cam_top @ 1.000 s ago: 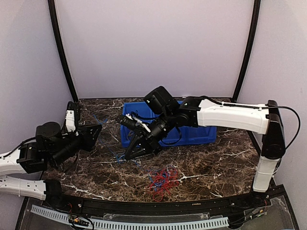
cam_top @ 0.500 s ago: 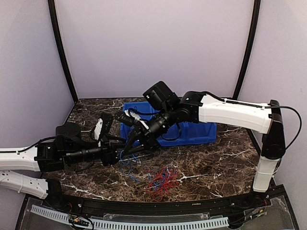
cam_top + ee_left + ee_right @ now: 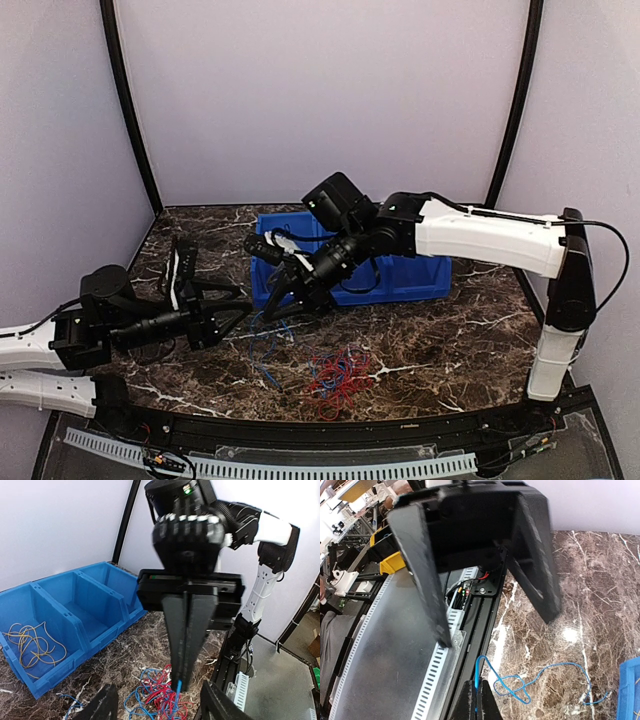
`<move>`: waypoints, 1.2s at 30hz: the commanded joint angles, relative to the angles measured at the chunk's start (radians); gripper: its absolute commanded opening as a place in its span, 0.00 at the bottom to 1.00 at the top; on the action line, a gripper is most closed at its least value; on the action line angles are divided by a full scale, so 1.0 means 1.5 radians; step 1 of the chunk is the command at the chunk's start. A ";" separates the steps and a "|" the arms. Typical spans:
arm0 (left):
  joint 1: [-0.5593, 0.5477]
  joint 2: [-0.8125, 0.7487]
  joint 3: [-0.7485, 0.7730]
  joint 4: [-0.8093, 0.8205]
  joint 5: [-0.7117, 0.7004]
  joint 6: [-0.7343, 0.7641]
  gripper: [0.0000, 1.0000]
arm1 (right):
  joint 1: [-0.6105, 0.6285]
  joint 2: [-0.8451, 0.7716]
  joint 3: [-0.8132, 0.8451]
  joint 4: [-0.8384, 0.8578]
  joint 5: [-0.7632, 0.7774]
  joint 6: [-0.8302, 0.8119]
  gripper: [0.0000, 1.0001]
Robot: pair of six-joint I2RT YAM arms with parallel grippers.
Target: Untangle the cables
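The cables lie as a red and blue bundle (image 3: 337,375) on the marble table (image 3: 450,340) near its front edge; the same bundle (image 3: 152,700) shows in the left wrist view. My right gripper (image 3: 273,311) is shut on one blue cable (image 3: 520,685), whose loops hang down towards the table (image 3: 262,345). Its closed fingers (image 3: 187,630) fill the left wrist view, the blue strand at their tips. My left gripper (image 3: 238,303) is open and faces the right gripper's tips from the left, holding nothing. Its fingers (image 3: 422,575) stand wide apart in the right wrist view.
A blue three-compartment bin (image 3: 400,280) stands behind the right gripper; one compartment holds yellow-tan cables (image 3: 30,642). A few loose blue strands (image 3: 70,702) lie on the table near the bin. A slotted cable duct (image 3: 300,465) runs along the front edge.
The left gripper has opened and swung in from the far left to face the right gripper, then drawn back slightly. The right gripper has shifted a little with the blue cable.
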 commanded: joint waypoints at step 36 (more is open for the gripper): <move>-0.007 -0.032 0.091 -0.035 -0.113 0.068 0.00 | -0.043 0.039 -0.294 0.160 0.025 -0.027 0.34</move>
